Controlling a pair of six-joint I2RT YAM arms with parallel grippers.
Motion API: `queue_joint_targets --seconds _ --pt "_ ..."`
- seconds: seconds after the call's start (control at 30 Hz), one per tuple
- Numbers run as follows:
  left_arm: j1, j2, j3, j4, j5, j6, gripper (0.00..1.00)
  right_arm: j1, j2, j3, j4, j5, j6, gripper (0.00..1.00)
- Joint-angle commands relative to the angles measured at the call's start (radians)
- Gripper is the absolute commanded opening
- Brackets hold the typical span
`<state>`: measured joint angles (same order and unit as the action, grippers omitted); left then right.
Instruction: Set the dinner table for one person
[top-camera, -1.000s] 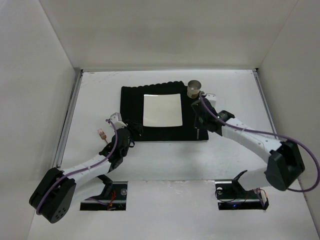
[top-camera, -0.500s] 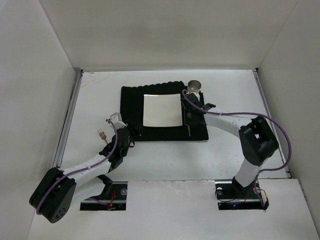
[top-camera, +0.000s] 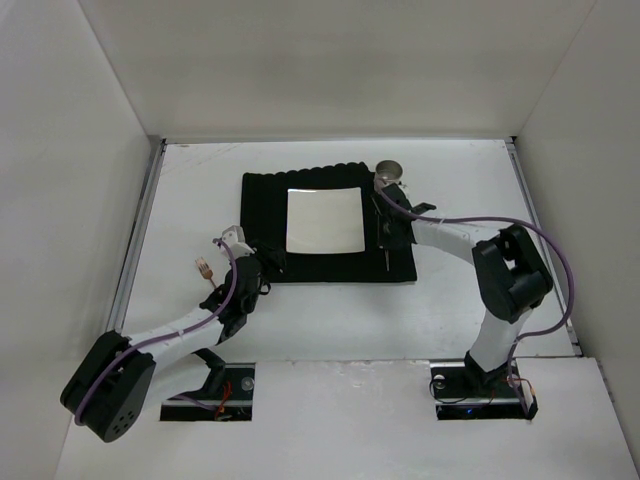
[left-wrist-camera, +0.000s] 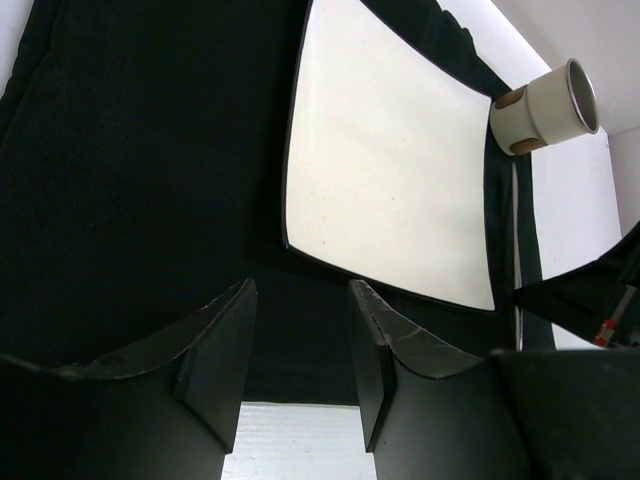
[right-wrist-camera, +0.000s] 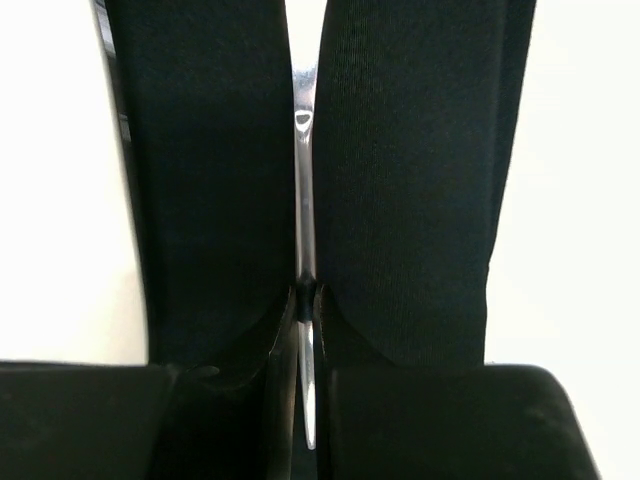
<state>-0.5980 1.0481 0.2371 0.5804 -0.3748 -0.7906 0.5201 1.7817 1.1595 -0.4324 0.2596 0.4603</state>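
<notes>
From above: the table (top-camera: 470, 300) spreads beneath both grippers; the right gripper (top-camera: 383, 224) is low over the mat (top-camera: 262, 200), with the plate (top-camera: 323, 220) just to its left and the cup (top-camera: 388, 175) just beyond it; the left gripper (top-camera: 268, 260) sits at the mat's near corner.

Left wrist: jaws apart, nothing between them; plate (left-wrist-camera: 390, 190) ahead, cup (left-wrist-camera: 545, 105) far right.

Right wrist: clamped tight on a thin silver utensil (right-wrist-camera: 303, 200).

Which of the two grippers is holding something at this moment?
The right gripper: it is shut on a thin silver utensil over the black mat. The left gripper is open and empty.
</notes>
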Motion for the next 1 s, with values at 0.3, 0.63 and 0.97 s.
queue_joint_targets --seconds 0.3,0.63,0.97 --pt "0.008 -0.007 -0.001 0.047 -0.010 0.004 0.40 0.002 0.002 0.017 0.024 0.003 0.003 0.27" --pt "0.014 0.032 0.034 0.029 -0.032 0.045 0.38 0.034 -0.269 -0.053 0.053 0.047 0.046 0.54" --pt "0.065 -0.014 0.277 -0.566 -0.029 0.043 0.12 0.109 -0.652 -0.431 0.503 0.105 0.120 0.05"
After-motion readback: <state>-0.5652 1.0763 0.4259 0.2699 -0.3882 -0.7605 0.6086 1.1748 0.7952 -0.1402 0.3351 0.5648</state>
